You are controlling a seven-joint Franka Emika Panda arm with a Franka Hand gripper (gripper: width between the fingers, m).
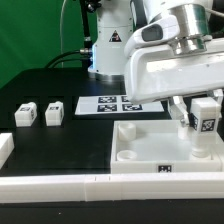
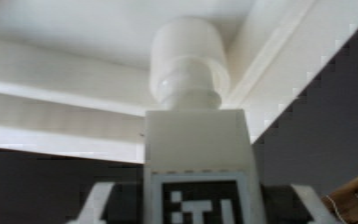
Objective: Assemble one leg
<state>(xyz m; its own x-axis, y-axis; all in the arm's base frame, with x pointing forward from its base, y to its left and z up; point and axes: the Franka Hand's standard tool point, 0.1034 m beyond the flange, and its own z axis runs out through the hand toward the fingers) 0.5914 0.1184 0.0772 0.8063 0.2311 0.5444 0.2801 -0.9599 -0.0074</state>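
My gripper [image 1: 199,117] is shut on a leg [image 1: 206,116], a small white block with a black-and-white tag facing the camera. It holds the leg upright over the near right corner of the white square panel [image 1: 150,148], at the exterior view's right. I cannot tell whether the leg's lower end touches the panel. In the wrist view the leg [image 2: 195,130] fills the middle, its round peg end pointing away toward the panel [image 2: 51,75]. The gripper [image 2: 197,205] clamps it on both sides of the tag.
Two more small white legs [image 1: 26,113] [image 1: 53,113] lie on the black table at the exterior view's left. The marker board [image 1: 115,104] lies behind the panel. Long white bars [image 1: 50,186] run along the front edge, and another white piece [image 1: 5,148] lies at the left edge.
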